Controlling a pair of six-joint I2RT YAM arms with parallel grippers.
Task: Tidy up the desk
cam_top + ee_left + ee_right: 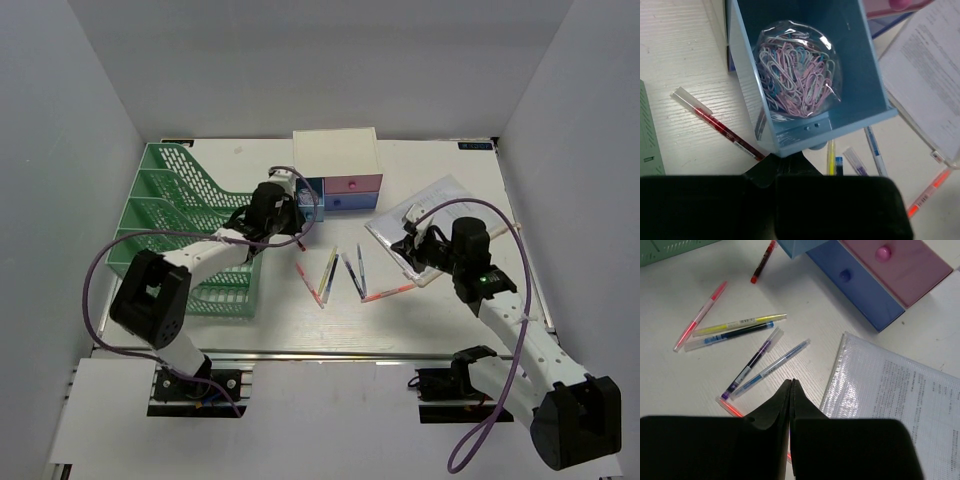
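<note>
The tidying is looking barely under way. The table (pixel 300 320), the off-white top filling the grey-walled enclosure, is carrying most of its clutter loose. Several pens (pixel 335 275) are lying scattered in a zigzag near the middle, and a red pen (pixel 720 125) is lying apart from them, near the drawer box (pixel 337 160). A clear document sleeve (pixel 440 205) is sitting askew to the right, well away from the green mesh file rack (pixel 185 230) standing at the left. A light-blue drawer (pixel 860 60) is standing pulled out and holding a clear round pack of pastel paper clips (pixel 797 75), so that item seems to be stowed, though the drawer is waiting to be closed. The left hand (pixel 790 159) is hovering just at the drawer's front, fingers narrow with no gap showing and nothing seen between them. The right hand (pixel 791 382) is hanging over the table between the pens and the sleeve, its fingers pressed together and holding nothing. By my reading, what is remaining is closing the drawer, gathering the pens and filing the sleeve.
</note>
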